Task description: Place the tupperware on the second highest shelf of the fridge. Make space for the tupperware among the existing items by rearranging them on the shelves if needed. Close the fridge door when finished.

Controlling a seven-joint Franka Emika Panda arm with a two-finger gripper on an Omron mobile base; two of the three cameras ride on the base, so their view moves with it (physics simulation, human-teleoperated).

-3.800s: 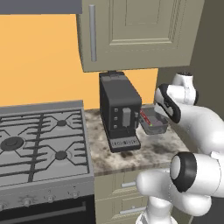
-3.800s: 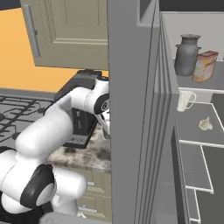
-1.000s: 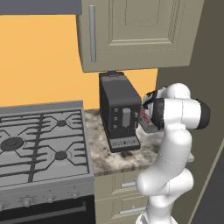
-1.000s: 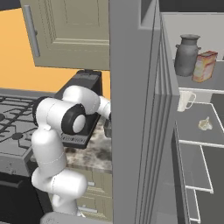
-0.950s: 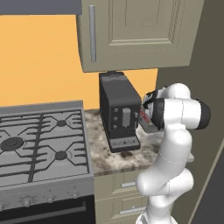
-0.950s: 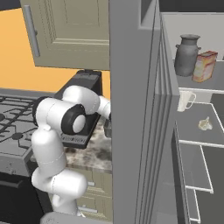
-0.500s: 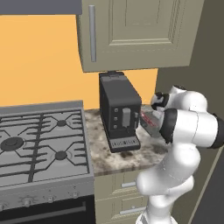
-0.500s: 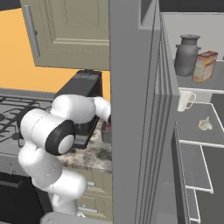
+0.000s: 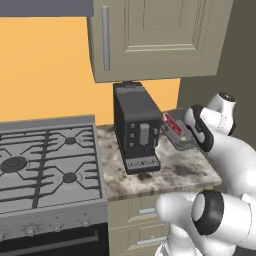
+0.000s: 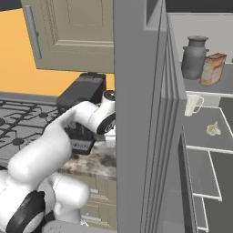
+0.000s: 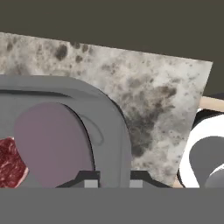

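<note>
Left base view: translucent grey plastic tupperware [image 9: 175,130] w/ red food, tilted, lifted above speckled stone counter [image 9: 170,172], beside black coffee machine [image 9: 136,127].
Hand view: gripper [image 11: 113,179] clenched on tupperware rim.

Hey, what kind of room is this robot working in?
A home kitchen, rendered rather than real: a gas stove, a black coffee machine on a stone counter, and an open fridge with a jug and carton.

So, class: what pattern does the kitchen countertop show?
Speckled grey-brown stone countertop, mottled with dark blotches; clearest in the hand view.
</note>
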